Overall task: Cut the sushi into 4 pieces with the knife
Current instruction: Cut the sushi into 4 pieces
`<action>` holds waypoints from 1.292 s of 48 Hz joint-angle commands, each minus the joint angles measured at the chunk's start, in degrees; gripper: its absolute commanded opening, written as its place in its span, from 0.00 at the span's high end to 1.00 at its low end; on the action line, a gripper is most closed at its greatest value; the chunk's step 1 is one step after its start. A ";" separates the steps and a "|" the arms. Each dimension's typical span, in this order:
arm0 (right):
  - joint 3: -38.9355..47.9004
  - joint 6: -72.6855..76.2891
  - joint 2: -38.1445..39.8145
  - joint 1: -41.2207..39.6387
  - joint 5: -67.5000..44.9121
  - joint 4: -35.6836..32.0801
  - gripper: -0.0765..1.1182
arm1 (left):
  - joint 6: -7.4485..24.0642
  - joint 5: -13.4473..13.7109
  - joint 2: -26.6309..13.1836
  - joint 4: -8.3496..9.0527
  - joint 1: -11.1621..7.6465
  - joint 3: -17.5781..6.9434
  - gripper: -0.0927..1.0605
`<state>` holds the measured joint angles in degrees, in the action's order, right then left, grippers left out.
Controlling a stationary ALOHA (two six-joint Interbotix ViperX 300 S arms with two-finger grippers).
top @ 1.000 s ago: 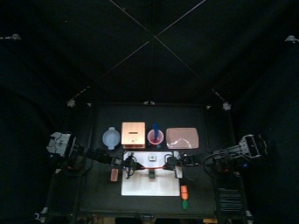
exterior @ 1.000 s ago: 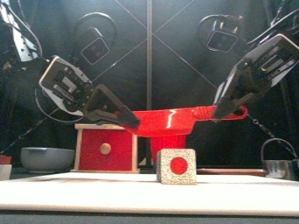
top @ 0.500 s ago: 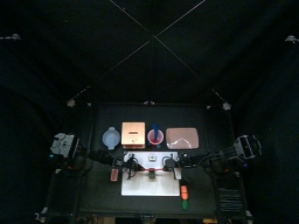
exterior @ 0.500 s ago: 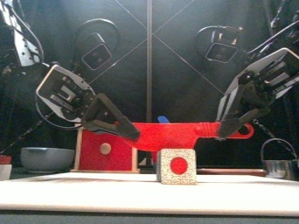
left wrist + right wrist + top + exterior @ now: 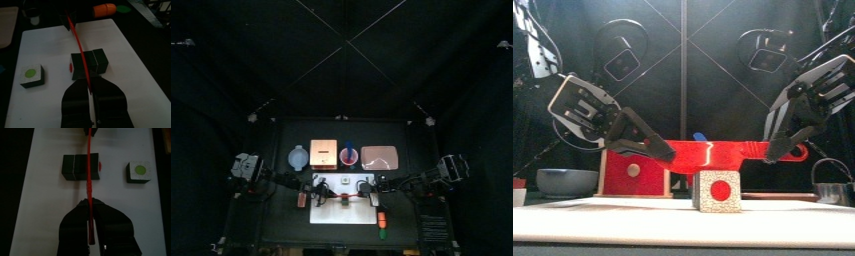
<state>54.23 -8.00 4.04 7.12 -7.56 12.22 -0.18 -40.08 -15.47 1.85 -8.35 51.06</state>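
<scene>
A red toy knife [image 5: 714, 152] hangs level just above the sushi roll [image 5: 716, 190], a dark block with a red centre on the white cutting board [image 5: 342, 208]. My left gripper [image 5: 653, 150] is shut on one end of the knife and my right gripper [image 5: 775, 150] on the other. In the left wrist view the blade [image 5: 79, 47] runs edge-on from my left gripper [image 5: 87, 84] across the roll [image 5: 90, 65]. The right wrist view shows the blade [image 5: 89, 163] lined over the roll [image 5: 80, 167] ahead of my right gripper [image 5: 89, 204]. A separate piece with a green centre [image 5: 139, 170] lies beside it.
Behind the board stand a blue-grey bowl [image 5: 298, 158], the wooden box [image 5: 323, 152], a red cup [image 5: 349, 155] and the pink tray [image 5: 381, 157]. An orange toy [image 5: 385, 216] lies right of the board, a small red one [image 5: 302, 200] left of it. A small metal pot [image 5: 831, 190] sits at right.
Both grippers have come down with the knife. It was tilted, higher on the right; now it is level and close above the roll.
</scene>
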 commanded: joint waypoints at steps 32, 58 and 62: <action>-2.02 -0.35 -3.34 -4.31 -0.09 -1.23 0.84 | 1.05 4.39 -2.46 -2.20 2.99 -1.76 0.74; -2.90 -0.18 5.36 -2.99 2.64 -2.46 0.84 | 5.45 6.94 6.94 -1.14 2.37 -1.14 0.74; -2.64 -0.18 7.29 -1.23 2.72 -2.20 0.84 | 5.54 6.94 8.35 -0.62 0.35 -1.14 0.74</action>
<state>53.26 -8.09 8.09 4.75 -4.39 9.84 5.10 -32.87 -9.49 0.44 -5.89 50.71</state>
